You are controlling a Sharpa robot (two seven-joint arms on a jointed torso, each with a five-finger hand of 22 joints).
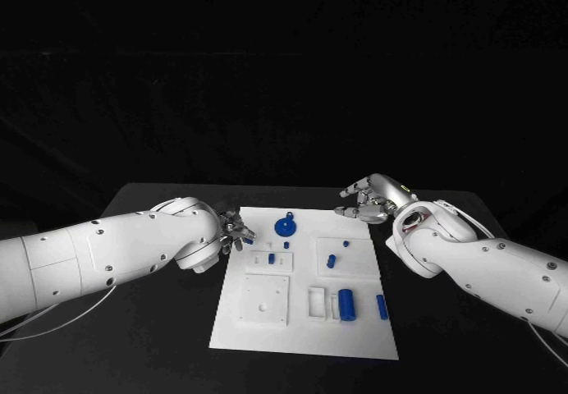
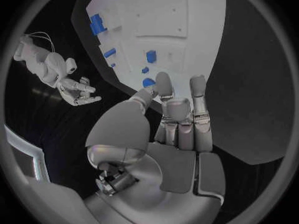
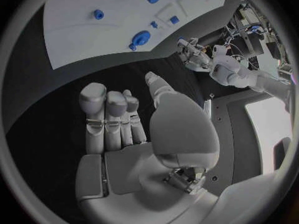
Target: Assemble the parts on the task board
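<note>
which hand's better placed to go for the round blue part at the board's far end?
Left, probably. The left hand hovers at the task board edge, close beside the round blue part, most likely holding a small blue piece. The right hand sits off the board's far right corner, farther away.

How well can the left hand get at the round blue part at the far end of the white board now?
Probably yes. The left hand hovers at the board's left edge, most likely holding a small blue piece, the round blue part lies close beside it, and nothing stands between them.
</note>
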